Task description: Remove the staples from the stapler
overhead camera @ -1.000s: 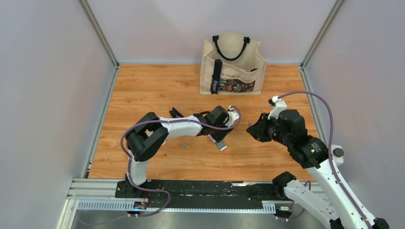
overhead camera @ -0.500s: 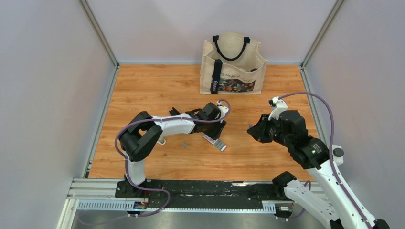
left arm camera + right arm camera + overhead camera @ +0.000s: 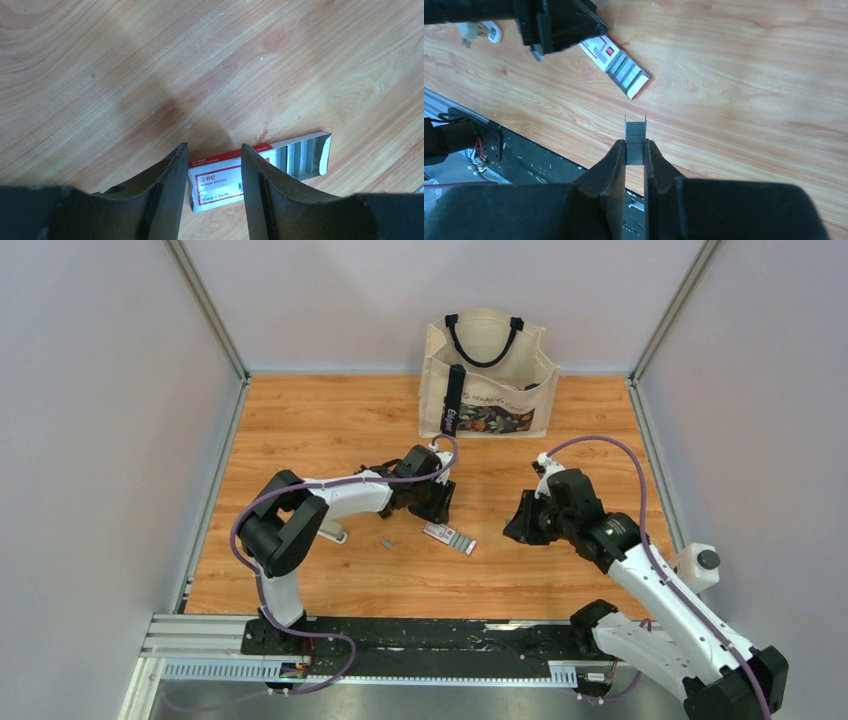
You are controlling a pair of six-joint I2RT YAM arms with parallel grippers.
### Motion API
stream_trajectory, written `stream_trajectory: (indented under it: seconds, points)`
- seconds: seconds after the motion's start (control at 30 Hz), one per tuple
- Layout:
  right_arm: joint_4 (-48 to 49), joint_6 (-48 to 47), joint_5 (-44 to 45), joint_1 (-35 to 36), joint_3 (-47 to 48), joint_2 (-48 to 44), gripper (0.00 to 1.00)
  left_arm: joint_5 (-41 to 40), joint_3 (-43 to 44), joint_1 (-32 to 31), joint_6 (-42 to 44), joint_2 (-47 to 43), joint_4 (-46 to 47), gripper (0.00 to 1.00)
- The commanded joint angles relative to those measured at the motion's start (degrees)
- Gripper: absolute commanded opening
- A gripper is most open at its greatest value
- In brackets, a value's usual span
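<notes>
1. A wooden table point(image 3: 560, 420) is carrying one tote bag point(image 3: 488, 375) and one open staple box point(image 3: 225, 180).
2. The right gripper point(image 3: 635, 152) is pinching the staples point(image 3: 635, 134), one silvery ridged strip, above the table.
3. The left gripper point(image 3: 213, 148) is hovering, jaws spread, over the staple box.

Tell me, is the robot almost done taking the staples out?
Partway, I think. Done: a grey strip, likely unloaded, lies on the table. In hand: the right gripper pinches a stack of staples. Left: putting it down; the left gripper is open near the staple box.
</notes>
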Motion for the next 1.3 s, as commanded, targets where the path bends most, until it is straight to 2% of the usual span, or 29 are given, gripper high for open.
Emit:
stream_trajectory:
  seconds: [0.0,0.27,0.6,0.87,1.07,1.17,1.27]
  points:
    - [5.5,1.7,-2.3,0.1,-1.6,1.2,0.06,2.9,-1.3,0.0,-1.3,-1.6,-2.1,0.52]
    - [8.0,1.4,-2.4,0.1,-2.6,5.1,0.06,4.9,-3.6,-0.1,-1.3,-3.7,-3.0,0.51]
    - [11.8,0.5,-2.5,0.8,-3.1,11.8,0.06,5.0,-1.9,0.2,-0.3,-3.4,-4.7,0.51]
    - [14.0,0.4,-0.8,4.2,-1.0,18.3,0.06,5.3,-2.4,1.1,0.3,-6.3,-4.5,0.52]
    - [14.8,0.8,2.1,9.2,1.2,24.3,0.06,4.7,1.3,2.8,2.5,-7.6,-5.2,0.54]
    - [14.6,1.7,5.2,11.9,3.4,27.8,0.06,4.9,2.3,4.3,4.8,-10.0,-5.7,0.59]
    - [13.4,4.1,9.6,14.9,6.1,30.5,0.06,6.4,3.8,7.4,8.2,-12.2,-8.2,0.71]
